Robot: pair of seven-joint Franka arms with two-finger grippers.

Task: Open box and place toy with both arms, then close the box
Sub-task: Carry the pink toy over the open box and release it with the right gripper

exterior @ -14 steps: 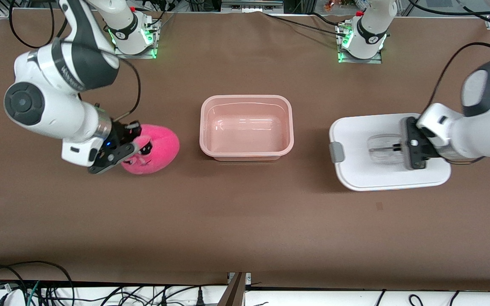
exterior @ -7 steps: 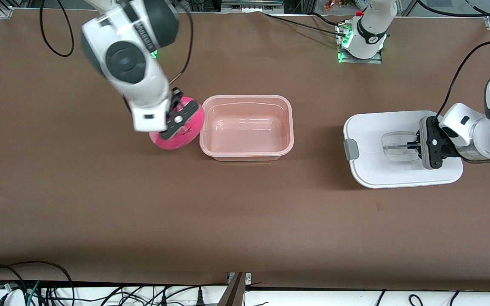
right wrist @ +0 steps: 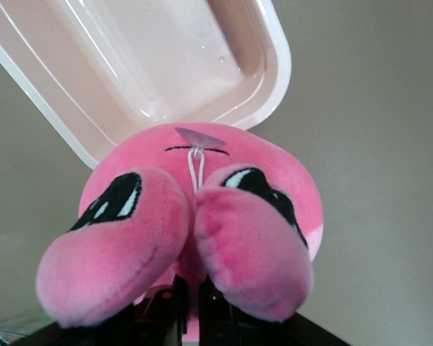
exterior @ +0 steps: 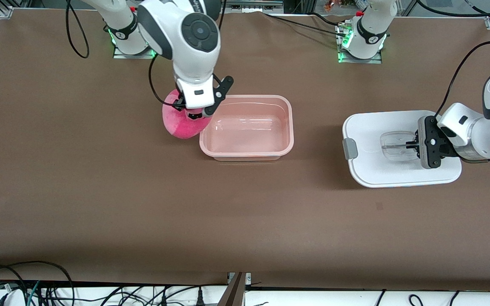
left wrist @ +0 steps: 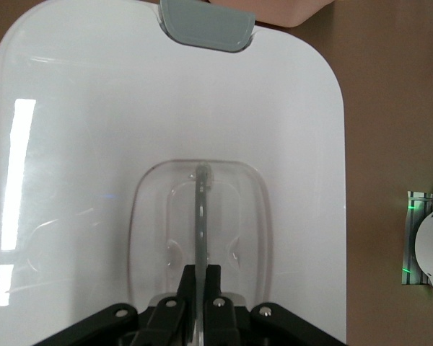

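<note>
The pink tub of the box (exterior: 289, 127) stands open and empty mid-table. My right gripper (exterior: 195, 114) is shut on the hot-pink toy (exterior: 177, 123), which hangs over the table at the tub's rim toward the right arm's end. In the right wrist view the toy (right wrist: 202, 216) bulges round the right gripper (right wrist: 190, 303), with the tub's rim (right wrist: 278, 65) just past it. The white lid (exterior: 368, 131) sits apart toward the left arm's end. My left gripper (exterior: 413, 144) is shut on its clear handle (left wrist: 200, 216); a grey clip (left wrist: 206, 21) shows on the lid (left wrist: 94, 144).
Brown table cover all round. The arm bases (exterior: 360, 42) stand along the table's edge farthest from the front camera. Cables (exterior: 24, 284) hang off the nearest edge. A wide bare stretch of table lies between the tub and that edge.
My right arm has swung the toy from the right arm's end of the table over to the tub's rim. The left gripper shifted the lid slightly toward the left arm's end, then held.
</note>
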